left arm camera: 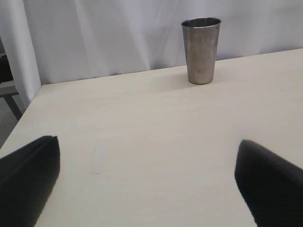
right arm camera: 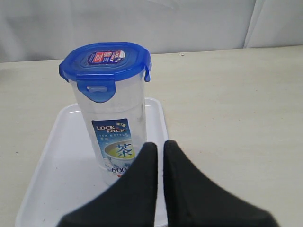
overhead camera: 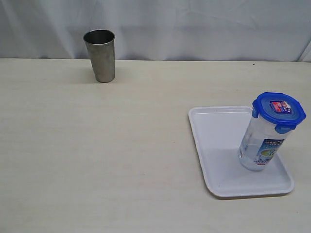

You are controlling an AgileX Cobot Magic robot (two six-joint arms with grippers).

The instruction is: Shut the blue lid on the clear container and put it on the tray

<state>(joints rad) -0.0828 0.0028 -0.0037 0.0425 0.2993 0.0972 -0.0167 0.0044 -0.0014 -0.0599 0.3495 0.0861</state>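
Pale wood-look tabletop [overhead camera: 121, 145], white curtain behind. The clear container [overhead camera: 260, 145] stands upright on the tray [overhead camera: 214, 126] at the right, with the blue lid [overhead camera: 279, 111] on top. A steel cup [overhead camera: 100, 56] sits far left. The left gripper [left arm camera: 147, 156] is spread wide and empty. The right gripper [right arm camera: 160, 144] is pinched together, holding nothing.

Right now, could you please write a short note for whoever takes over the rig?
Left claw: open, empty, above the table, facing the steel cup.
Right claw: shut, empty, pointed at the container but clear of it.
Things: the container stands upright on the tray. The blue lid sits on top, with its visible flaps folded down.
Done: lid on, container on tray.
Left: apparently nothing; perhaps check the hidden flaps.
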